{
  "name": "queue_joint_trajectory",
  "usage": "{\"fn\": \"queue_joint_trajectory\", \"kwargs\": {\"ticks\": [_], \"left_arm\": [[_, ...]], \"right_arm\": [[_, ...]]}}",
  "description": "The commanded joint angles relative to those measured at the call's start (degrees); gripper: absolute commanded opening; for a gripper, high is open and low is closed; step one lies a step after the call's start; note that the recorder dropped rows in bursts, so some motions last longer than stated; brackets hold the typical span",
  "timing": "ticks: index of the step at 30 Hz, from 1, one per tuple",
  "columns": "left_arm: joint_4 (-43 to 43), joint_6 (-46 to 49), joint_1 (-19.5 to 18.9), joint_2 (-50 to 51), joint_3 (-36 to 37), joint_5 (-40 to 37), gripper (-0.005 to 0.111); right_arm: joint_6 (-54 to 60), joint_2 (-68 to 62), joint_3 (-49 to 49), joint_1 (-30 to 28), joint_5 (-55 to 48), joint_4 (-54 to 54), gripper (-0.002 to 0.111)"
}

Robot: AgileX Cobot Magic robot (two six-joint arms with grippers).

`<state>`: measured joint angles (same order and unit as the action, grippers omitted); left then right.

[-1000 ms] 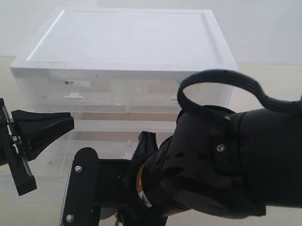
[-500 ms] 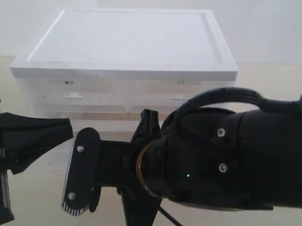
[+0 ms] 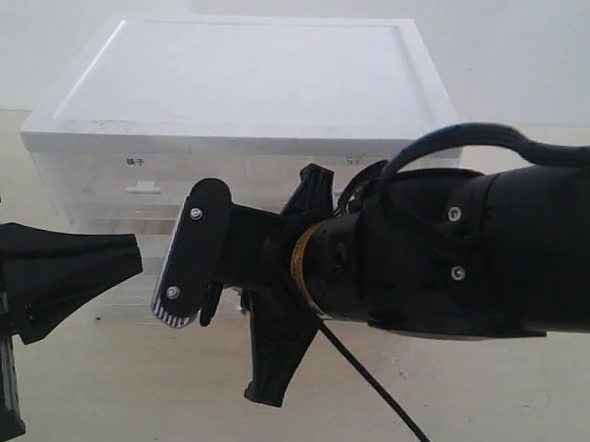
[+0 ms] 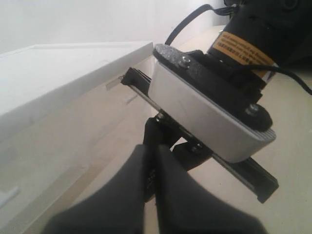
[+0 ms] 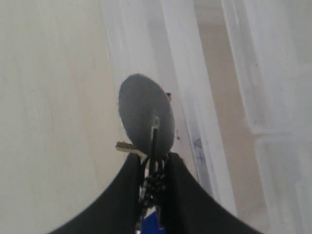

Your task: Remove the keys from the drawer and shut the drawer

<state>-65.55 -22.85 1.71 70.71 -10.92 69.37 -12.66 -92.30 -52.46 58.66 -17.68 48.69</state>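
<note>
My right gripper (image 5: 152, 158) is shut on the keys (image 5: 146, 117). The dark grey oval fob sticks out past the fingertips, a key tip shows beside it, and a blue tag sits between the fingers. The keys hang over the line where the bare table meets the rim of the translucent drawer (image 5: 183, 97). In the exterior view the right arm hides the keys, and the pulled-out drawer (image 3: 140, 288) shows faintly at the cabinet's foot. My left gripper (image 3: 135, 253) (image 4: 155, 148) is shut and empty, level with the right wrist and to its left.
The white drawer cabinet (image 3: 252, 77) fills the back, with shut upper drawers (image 3: 140, 185). The right arm's silver wrist camera (image 4: 204, 117) sits close in front of the left fingers. A black cable (image 3: 366, 381) trails over the beige table (image 3: 483, 405).
The right arm has risen from the bottom of the view toward the cabinet front, carrying the keys. The left gripper drew back leftward and then stayed still.
</note>
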Motion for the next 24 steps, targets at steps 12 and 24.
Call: {"fn": "queue_joint_trajectory", "kwargs": {"ticks": [12, 24], "left_arm": [[0.0, -0.7, 0.3, -0.5, 0.3, 0.6, 0.004], [0.2, -0.7, 0.3, -0.5, 0.5, 0.6, 0.004]], "right_arm": [[-11.1, -0.3, -0.1, -1.0, -0.5, 13.5, 0.0], [-34.2, -0.3, -0.1, -1.0, -5.3, 31.2, 0.0]]}}
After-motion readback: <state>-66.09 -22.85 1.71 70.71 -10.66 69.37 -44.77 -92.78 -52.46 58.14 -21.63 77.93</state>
